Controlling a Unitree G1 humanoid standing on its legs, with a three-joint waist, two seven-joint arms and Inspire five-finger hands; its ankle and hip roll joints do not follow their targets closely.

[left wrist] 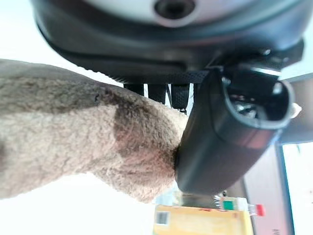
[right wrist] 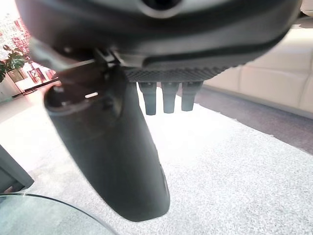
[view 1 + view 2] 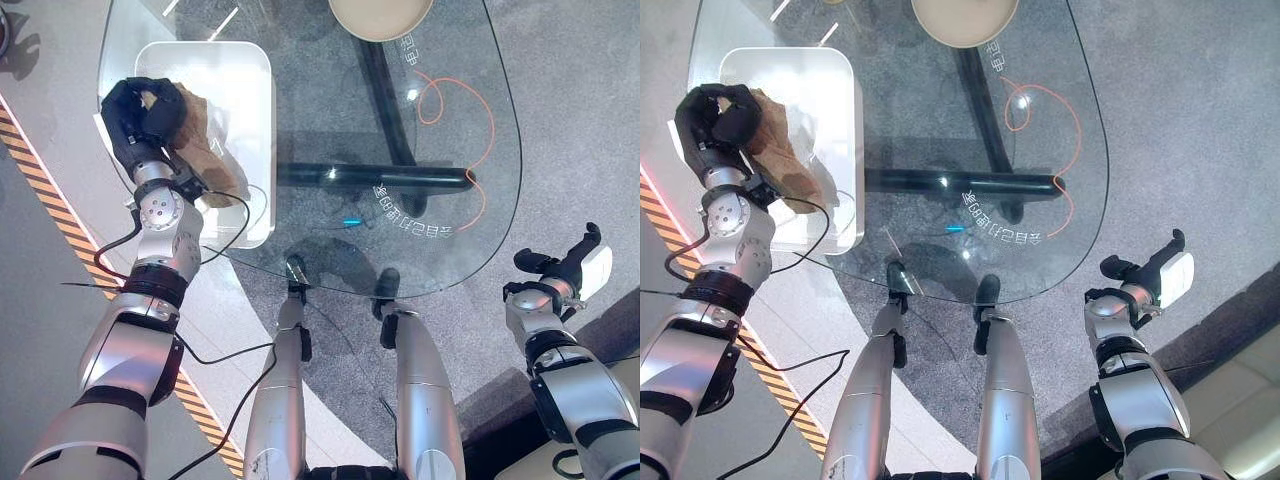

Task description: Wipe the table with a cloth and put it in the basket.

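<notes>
The left hand (image 3: 140,112) is at about ten o'clock in the head views, over the white basket (image 3: 252,120) that stands on the left part of the glass surface (image 3: 330,230). Its dark fingers are curled round one end of the brown cloth (image 3: 205,140), and the left wrist view shows the thumb (image 1: 225,142) pressed against the fuzzy cloth (image 1: 73,137). The rest of the cloth hangs from the hand and drapes down inside the basket, toward its near wall; whether its lower end rests on the basket's floor cannot be told. The basket sits at the surface's left edge, its near corner overhanging toward seven o'clock. A round beige bowl (image 3: 380,15) lies at twelve o'clock on the far part of the surface, well apart from the basket. An orange cord (image 3: 470,120) loops at about two o'clock, lying on the glass, and a black bar (image 3: 380,177) of the frame runs beneath the middle. The right hand (image 3: 570,265) is at three o'clock, off the surface's right edge and well apart from it, its fingers relaxed and holding nothing, as the right wrist view shows with the thumb (image 2: 112,161) out over pale carpet (image 2: 244,161).
</notes>
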